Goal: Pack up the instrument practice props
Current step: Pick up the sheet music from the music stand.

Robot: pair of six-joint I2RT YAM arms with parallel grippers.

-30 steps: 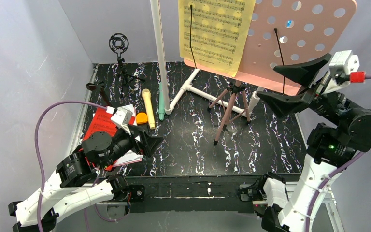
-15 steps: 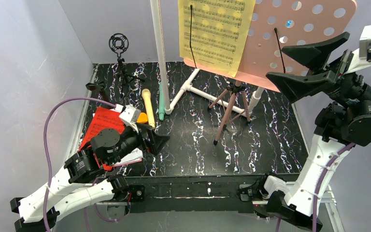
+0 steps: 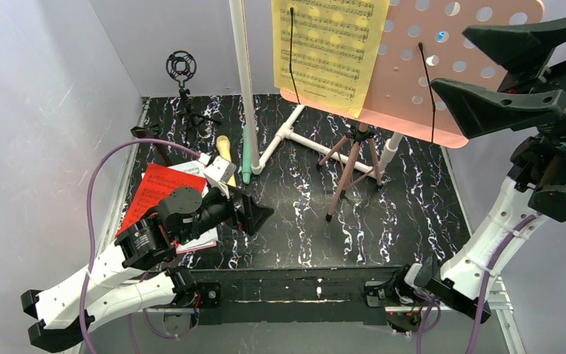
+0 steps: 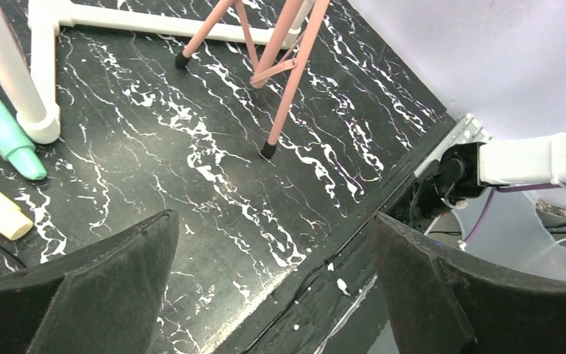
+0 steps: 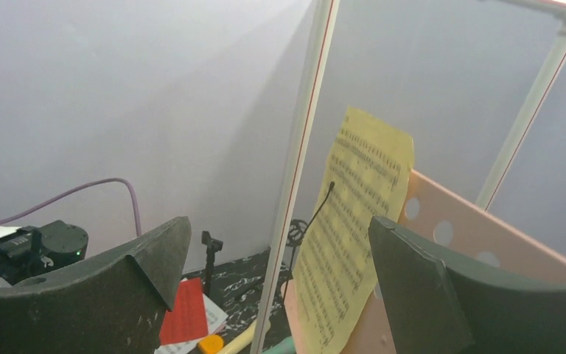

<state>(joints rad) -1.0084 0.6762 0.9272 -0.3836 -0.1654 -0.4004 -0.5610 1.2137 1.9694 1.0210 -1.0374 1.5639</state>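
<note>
The pink hole-punched music stand [image 3: 457,66] rises on tripod legs [image 3: 350,166] at the table's back right, with yellow sheet music [image 3: 328,48] on its plate. A red folder [image 3: 151,193] lies at the left under my left arm. The mint-green microphone [image 3: 246,158] and the yellow microphone [image 3: 223,145] lie beside it. My left gripper [image 3: 261,215] hangs open and empty over bare table [image 4: 273,220], short of the nearest tripod leg [image 4: 287,88]. My right gripper [image 3: 451,60] is raised, open and empty, in front of the stand's plate, facing the sheet music [image 5: 354,236].
A white pipe frame [image 3: 245,81] stands just left of the stand, its base running behind the tripod. A black shock mount on a small tripod [image 3: 182,70] and a small black clip stand [image 3: 147,133] stand at the back left. The table's front edge [image 4: 324,243] lies in view of my left gripper.
My right gripper has risen and swung up in front of the stand's plate. My left gripper has moved right, off the folder towards the middle of the table. Both stayed open.
</note>
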